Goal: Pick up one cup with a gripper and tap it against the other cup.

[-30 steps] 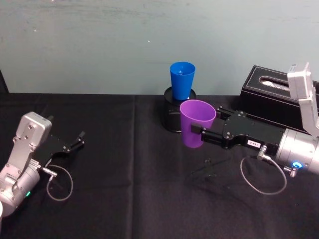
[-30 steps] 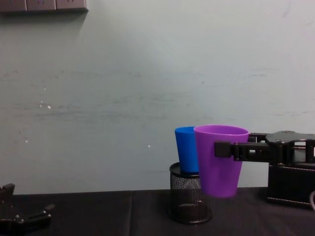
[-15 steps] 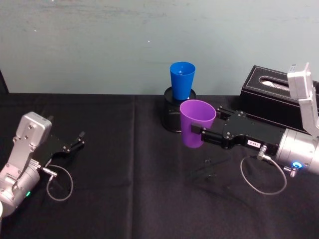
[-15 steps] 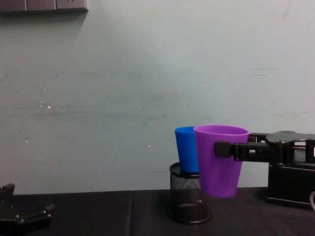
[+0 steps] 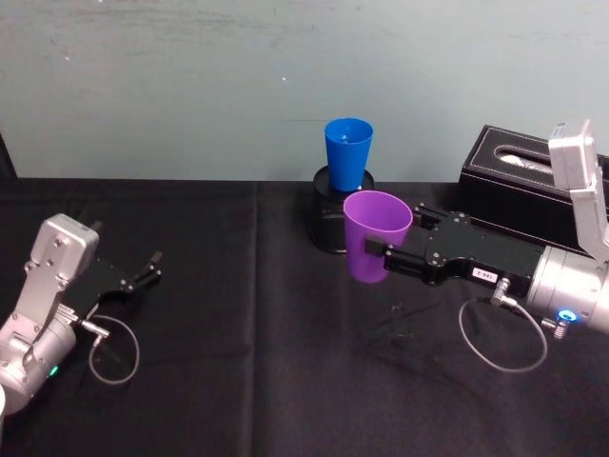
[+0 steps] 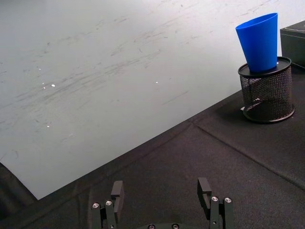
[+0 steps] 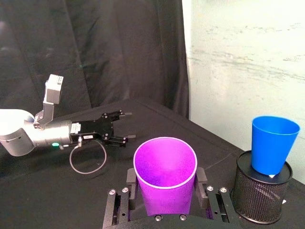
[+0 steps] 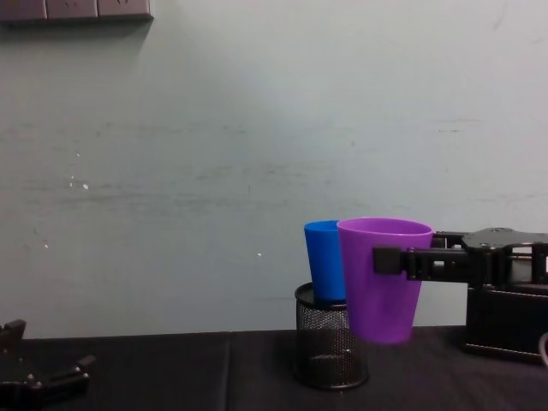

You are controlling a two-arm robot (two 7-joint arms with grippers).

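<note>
The purple cup [image 5: 375,234] [image 8: 383,277] [image 7: 165,178] hangs upright above the black cloth, with my right gripper [image 5: 373,249] [image 7: 166,190] shut on its wall just below the rim. The blue cup [image 5: 347,152] [image 8: 323,259] [image 6: 259,42] [image 7: 273,144] stands upright on an upturned black mesh pot [image 5: 329,221] [image 8: 329,348] [image 6: 267,95] [image 7: 259,195], just behind and left of the purple cup. A small gap between the two cups shows in the head view; in the chest view they overlap. My left gripper [image 5: 150,266] [image 6: 161,192] rests open, low at the far left.
A black tissue box [image 5: 520,184] [image 8: 507,322] stands at the back right, behind my right arm. The table is covered in black cloth [image 5: 238,333], with a pale wall close behind the cups. Open cloth lies between my two arms.
</note>
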